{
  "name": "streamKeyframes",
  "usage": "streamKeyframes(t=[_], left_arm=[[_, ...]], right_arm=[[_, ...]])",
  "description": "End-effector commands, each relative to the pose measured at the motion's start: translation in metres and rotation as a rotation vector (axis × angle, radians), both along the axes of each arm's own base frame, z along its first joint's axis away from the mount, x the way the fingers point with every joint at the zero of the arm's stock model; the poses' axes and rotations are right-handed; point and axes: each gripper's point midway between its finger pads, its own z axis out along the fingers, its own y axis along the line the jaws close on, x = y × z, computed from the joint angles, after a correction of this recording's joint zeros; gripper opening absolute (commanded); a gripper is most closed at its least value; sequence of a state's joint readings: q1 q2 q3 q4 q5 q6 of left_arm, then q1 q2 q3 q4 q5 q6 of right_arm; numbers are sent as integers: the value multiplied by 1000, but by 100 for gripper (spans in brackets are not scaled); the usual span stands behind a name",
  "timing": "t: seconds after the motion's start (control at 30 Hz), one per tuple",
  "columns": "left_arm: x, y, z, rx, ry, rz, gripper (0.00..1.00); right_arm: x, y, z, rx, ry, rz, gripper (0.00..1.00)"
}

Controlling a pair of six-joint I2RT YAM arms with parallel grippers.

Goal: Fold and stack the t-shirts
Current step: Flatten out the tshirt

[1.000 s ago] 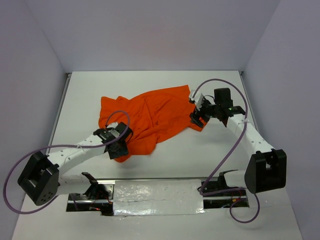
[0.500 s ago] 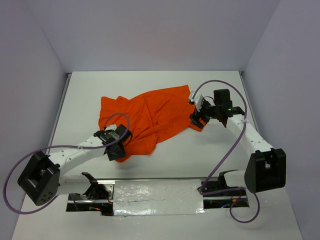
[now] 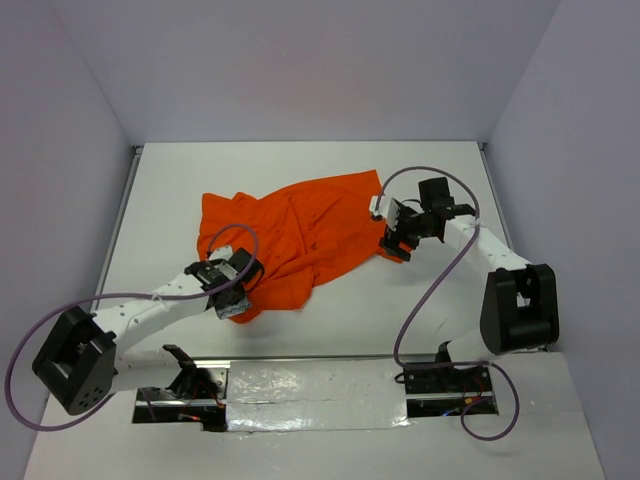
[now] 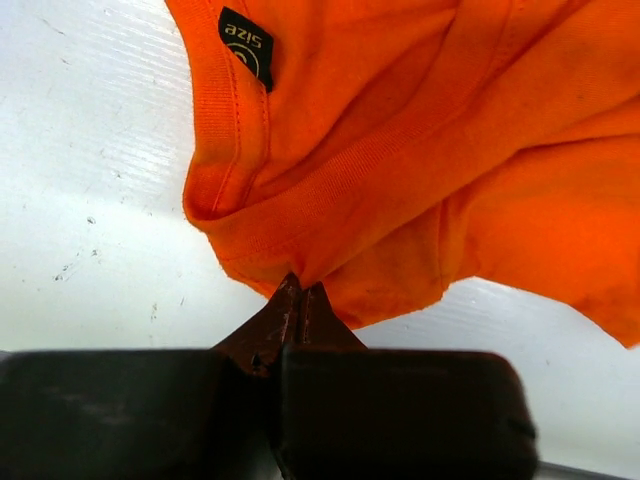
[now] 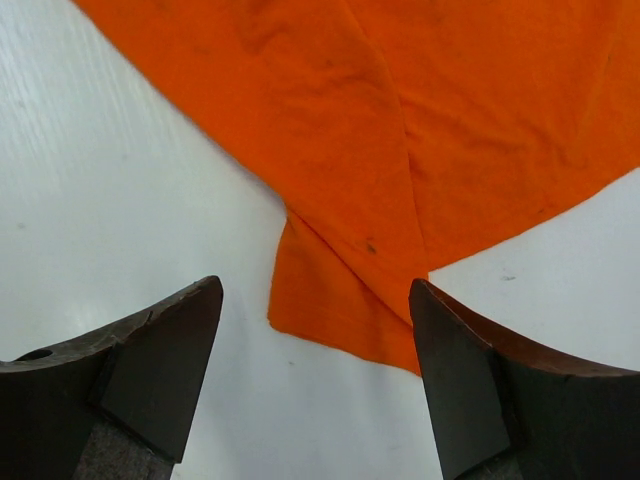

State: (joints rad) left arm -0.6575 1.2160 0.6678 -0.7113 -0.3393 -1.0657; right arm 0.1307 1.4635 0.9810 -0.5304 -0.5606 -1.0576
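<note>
One bright orange t-shirt (image 3: pixel 310 230) lies crumpled across the middle of the white table. My left gripper (image 3: pixel 233 303) sits at the shirt's near left edge. In the left wrist view that gripper (image 4: pixel 300 292) is shut, pinching a fold of the t-shirt (image 4: pixel 420 150) just below the collar with its black size label (image 4: pixel 246 45). My right gripper (image 3: pixel 392 245) hovers at the shirt's right side. Seen from the right wrist, this gripper (image 5: pixel 316 292) stands open above a loose corner of the t-shirt (image 5: pixel 400 130), and nothing lies between the fingers.
White walls close in the table (image 3: pixel 170 190) on the left, right and back. A silver taped strip (image 3: pixel 315 385) runs along the near edge between the arm bases. Purple cables (image 3: pixel 440 290) loop off both arms.
My left gripper has closed on the shirt's near edge. The right arm has folded inwards, its elbow swinging left, while its gripper stayed open by the shirt's right corner.
</note>
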Motion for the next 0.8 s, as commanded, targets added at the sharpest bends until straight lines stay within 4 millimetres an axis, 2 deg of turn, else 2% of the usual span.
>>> streamKeyframes(t=[0.0,0.13,0.2,0.23,0.4,0.57,0.77], left_arm=[[5,-2,22,-34,-55,6,0],[3,1,33,-36,-63,6,0],[2,2,38,-34,-65,7,0],[1,2,40,-32,-65,6,0],[-4,18,63,3,-83,50,0],[-14,44,82,46,-97,110,0],[-20,56,96,44,-99,138,0]], right_arm=[[4,-7,-5,-115,-115,211,82],[27,-14,-5,-138,-169,225,78],[36,-24,1,-165,-161,262,71],[38,-28,-9,-167,-117,271,67],[55,-50,8,-125,-126,256,68],[48,-56,6,-132,-124,270,74],[50,-56,-11,-125,-96,267,74]])
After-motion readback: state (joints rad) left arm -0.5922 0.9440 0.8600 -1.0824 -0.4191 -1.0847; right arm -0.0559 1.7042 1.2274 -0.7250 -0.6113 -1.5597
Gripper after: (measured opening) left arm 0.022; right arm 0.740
